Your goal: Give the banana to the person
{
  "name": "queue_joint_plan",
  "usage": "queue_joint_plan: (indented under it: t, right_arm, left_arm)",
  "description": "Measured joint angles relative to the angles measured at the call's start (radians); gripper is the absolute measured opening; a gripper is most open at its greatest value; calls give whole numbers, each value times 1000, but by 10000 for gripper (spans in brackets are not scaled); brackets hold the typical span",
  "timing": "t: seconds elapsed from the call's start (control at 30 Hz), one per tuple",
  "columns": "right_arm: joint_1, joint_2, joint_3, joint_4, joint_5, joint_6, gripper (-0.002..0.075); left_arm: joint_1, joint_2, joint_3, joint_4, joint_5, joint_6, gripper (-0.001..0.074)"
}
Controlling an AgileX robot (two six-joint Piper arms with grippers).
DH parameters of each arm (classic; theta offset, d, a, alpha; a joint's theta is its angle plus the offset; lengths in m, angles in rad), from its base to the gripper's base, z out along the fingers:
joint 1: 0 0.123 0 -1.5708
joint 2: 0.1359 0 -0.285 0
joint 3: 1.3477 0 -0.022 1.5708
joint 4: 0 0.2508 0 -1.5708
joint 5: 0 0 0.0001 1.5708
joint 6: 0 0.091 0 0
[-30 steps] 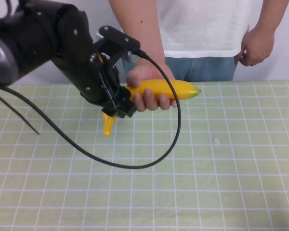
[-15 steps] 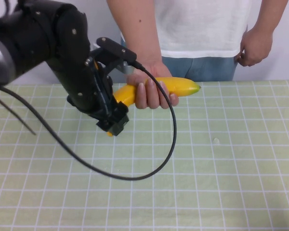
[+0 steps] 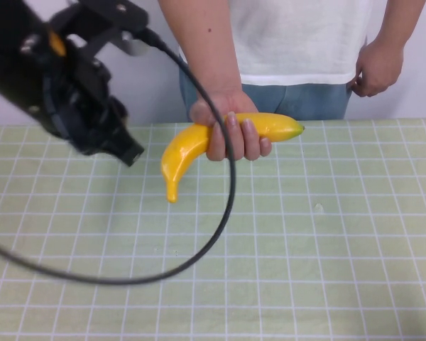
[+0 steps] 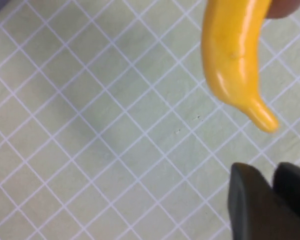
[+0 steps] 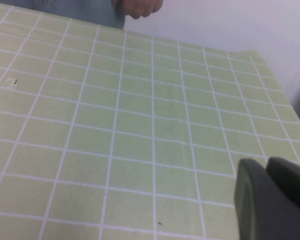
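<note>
High view. The banana (image 3: pixel 199 142) is held above the table (image 3: pixel 326 270) in the person's hand (image 3: pixel 231 128), whose fingers wrap its middle; the dark-tipped end points toward my right side and the tapered stem droops toward the cloth. The person (image 3: pixel 298 42) stands at the far edge, in a white shirt and jeans. My left gripper (image 3: pixel 121 145) hangs in the air to the left of the banana, apart from it and holding nothing; whether its fingers are spread or together I cannot tell from this angle. A black cable (image 3: pixel 220 213) from my left arm loops across in front of the banana. My right gripper does not appear here.

Left wrist view. The stem end of the banana (image 4: pixel 235 65) shows above the checked cloth. My dark fingertips (image 4: pixel 255 200) sit at the frame's edge, clear of the fruit, with a narrow gap between them; I cannot judge their state further.

Right wrist view. Only bare cloth, the person's other hand (image 5: pixel 137 7) at the far edge, and part of my right gripper (image 5: pixel 270 200) low over the table; its fingers cannot be read.

Judgement: the handover looks complete. The next move calls for taking my left arm clear, keeping the cable off the banana.
</note>
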Motion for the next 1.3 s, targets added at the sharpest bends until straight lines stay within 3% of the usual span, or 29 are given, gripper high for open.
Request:
queue_joint_plan:
  t: [0.1, 0.27, 0.43, 0.63, 1.3]
  right_arm:
    - [0, 0, 0, 0, 0, 0, -8]
    - [0, 0, 0, 0, 0, 0, -7]
    - [0, 0, 0, 0, 0, 0, -7]
    - [0, 0, 0, 0, 0, 0, -8]
    - [0, 0, 0, 0, 0, 0, -7]
  left_arm:
    - [0, -69, 72, -8, 2, 6, 20]
    - [0, -214, 303, -14, -28, 4, 1]
    - [0, -383, 601, -24, -171, -23, -1]
    - [0, -523, 832, -48, -324, -51, -1]
    - [0, -543, 866, -64, -417, -69, -2]
